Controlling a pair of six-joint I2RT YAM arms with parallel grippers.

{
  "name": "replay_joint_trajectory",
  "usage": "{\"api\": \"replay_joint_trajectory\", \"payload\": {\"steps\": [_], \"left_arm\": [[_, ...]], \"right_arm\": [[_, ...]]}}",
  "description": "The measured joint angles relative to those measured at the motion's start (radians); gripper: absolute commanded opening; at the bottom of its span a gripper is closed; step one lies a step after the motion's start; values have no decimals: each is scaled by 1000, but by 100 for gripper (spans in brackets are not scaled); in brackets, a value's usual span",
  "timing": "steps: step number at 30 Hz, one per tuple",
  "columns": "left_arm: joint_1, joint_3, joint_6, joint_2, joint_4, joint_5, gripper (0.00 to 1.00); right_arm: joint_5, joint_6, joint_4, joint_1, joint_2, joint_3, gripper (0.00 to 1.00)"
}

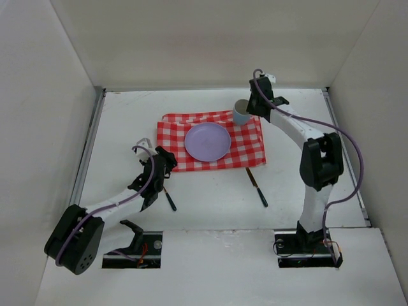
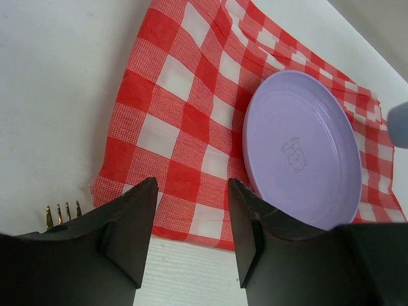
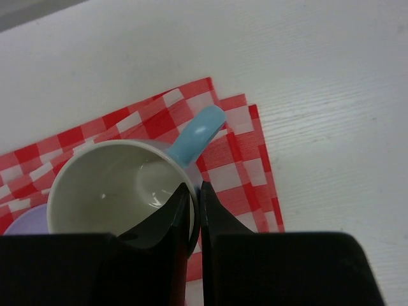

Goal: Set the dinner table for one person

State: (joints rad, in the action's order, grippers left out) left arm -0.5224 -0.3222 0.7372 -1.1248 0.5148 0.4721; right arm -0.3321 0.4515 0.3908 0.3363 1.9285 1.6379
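Right gripper (image 3: pixel 196 191): fingers clamped on the rim of the glossy, blue-handled mug (image 3: pixel 115 185) at the far right corner of the checked cloth (image 2: pixel 178 127). The mug base is hidden.

Left gripper (image 2: pixel 191 191): fingers apart, empty, at the cloth's near left corner.

Fork (image 2: pixel 62 213): the gold tines and dark handle show.

The matte white dinner table (image 1: pixel 210 210) surrounds the cloth.

The fork (image 2: pixel 62 213) shows only 4 tines above the jaws.

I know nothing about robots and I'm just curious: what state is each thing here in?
Mug: upright, empty, rim pinched by right gripper.
Purple plate: empty, flat on checked cloth.
Left gripper: open, empty.
Fork: lying on dinner table.
Black-handled utensil: lying off the cloth.
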Motion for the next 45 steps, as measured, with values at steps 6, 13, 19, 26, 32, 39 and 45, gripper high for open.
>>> {"api": "replay_joint_trajectory", "payload": {"steps": [6, 13, 19, 26, 32, 39, 45], "left_arm": [[1, 0, -5, -15, 14, 0, 46], [1, 0, -8, -26, 20, 0, 46], [2, 0, -8, -31, 21, -1, 47], [7, 0, -8, -31, 21, -1, 47], [8, 0, -8, -31, 21, -2, 47], [8, 0, -8, -31, 21, -2, 47], [7, 0, -8, -29, 21, -2, 46]], "right_arm": [[3, -23, 61, 21, 123, 124, 6], [-2, -39, 87, 17, 166, 191, 7], [-2, -48, 109, 17, 208, 253, 8], [-5, -50, 125, 16, 257, 266, 9], [-5, -48, 125, 10, 257, 271, 32], [-3, -46, 103, 5, 225, 235, 56], [-5, -41, 23, 4, -21, -16, 51]]}}
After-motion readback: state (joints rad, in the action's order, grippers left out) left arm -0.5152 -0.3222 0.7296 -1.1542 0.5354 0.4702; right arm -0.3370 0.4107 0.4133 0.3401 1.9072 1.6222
